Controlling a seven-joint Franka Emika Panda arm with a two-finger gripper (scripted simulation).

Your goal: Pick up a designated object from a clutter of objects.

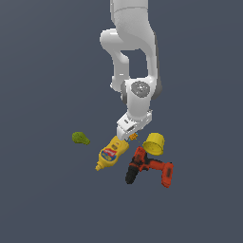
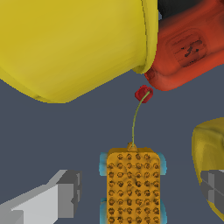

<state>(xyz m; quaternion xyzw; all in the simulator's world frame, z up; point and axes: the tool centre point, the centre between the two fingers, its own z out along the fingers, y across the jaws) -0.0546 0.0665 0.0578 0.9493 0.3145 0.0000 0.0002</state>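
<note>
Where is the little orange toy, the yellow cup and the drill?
orange toy [image 2: 133,188]: wrist view, middle of its dotted orange body.
yellow cup [image 2: 74,43]: wrist view, on its side wall.
drill [image 1: 151,166]: exterior view, on its red body.

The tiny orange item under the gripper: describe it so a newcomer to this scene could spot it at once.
Follow the white arm down to its gripper; the tiny orange item sits right below it, between the open fingers, flanked by the yellow mustard bottle and the yellow cup, with the red power drill close by. It is the smallest thing there, orange and dimpled with teal corners and a thin stalk ending in a red tip.
</note>
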